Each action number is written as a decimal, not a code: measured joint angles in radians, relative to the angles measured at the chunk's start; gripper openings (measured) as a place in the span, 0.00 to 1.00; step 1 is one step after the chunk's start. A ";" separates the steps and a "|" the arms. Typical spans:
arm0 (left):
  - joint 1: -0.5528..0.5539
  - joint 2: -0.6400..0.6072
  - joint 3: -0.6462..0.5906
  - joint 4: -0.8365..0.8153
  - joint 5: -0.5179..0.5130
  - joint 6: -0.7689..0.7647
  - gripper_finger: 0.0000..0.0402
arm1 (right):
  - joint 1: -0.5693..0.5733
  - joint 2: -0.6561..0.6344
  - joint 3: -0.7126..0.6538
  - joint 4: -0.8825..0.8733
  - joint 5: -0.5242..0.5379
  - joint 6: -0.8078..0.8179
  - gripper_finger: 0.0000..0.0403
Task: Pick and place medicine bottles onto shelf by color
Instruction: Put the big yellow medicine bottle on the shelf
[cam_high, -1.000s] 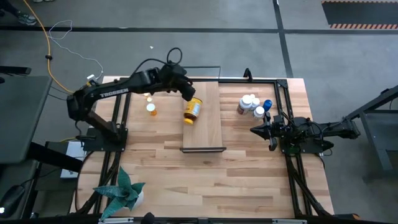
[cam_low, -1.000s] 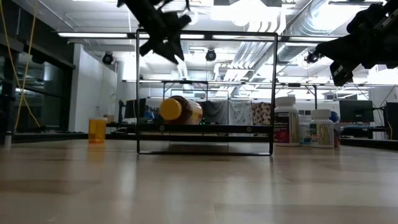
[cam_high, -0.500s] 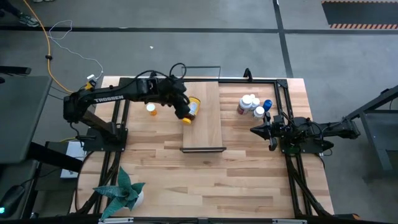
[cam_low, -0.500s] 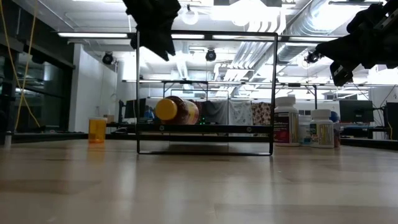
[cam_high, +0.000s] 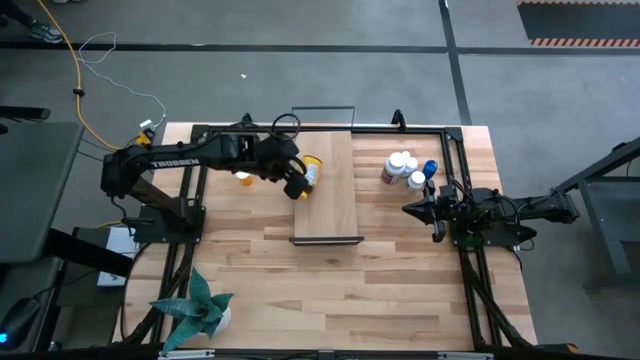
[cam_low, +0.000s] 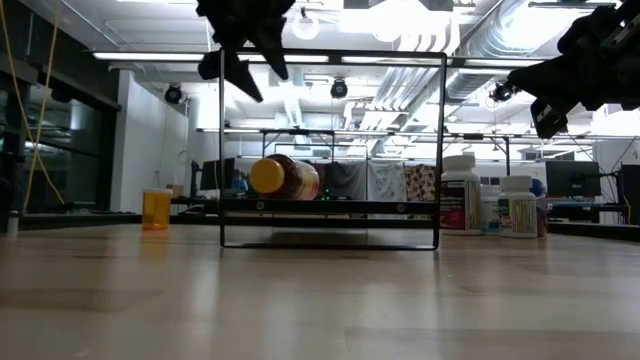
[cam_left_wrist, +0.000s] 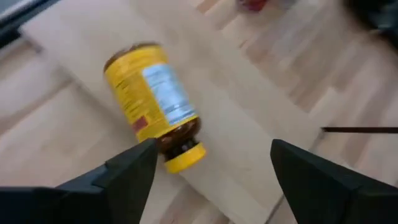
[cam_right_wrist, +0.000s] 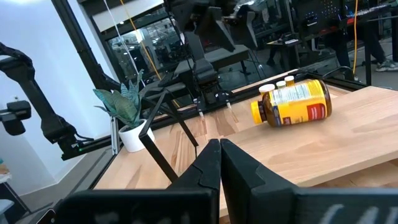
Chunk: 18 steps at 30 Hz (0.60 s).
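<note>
Amber bottle (cam_high: 309, 175): lain on its side at the left edge of the shelf (cam_high: 335, 205), upper centre of the high view; long axis slanted, yellow cap toward lower left.

Left gripper (cam_high: 294, 183): fingers spread wide, nothing held; poised above and just left of the cap end. Nearer arm.

Right gripper (cam_high: 411, 210): closed, empty, parked right of centre, well apart.

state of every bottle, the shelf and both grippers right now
amber bottle: lying on its side on the shelf, released
shelf: raised above the table, holding only the amber bottle
small orange bottle: upright on the table
white bottles: upright, clustered
left gripper: open, above the amber bottle
right gripper: shut, empty
</note>
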 joint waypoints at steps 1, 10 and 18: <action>-0.008 0.003 -0.012 -0.014 -0.018 -0.021 0.76 | 0.000 0.000 0.000 0.000 0.000 0.000 0.00; -0.055 0.004 -0.159 0.054 -0.062 -0.120 0.76 | 0.000 0.000 0.000 -0.002 0.000 0.000 0.00; -0.046 0.004 -0.236 0.190 -0.033 -0.157 0.76 | 0.000 0.000 0.000 -0.003 0.000 0.000 0.00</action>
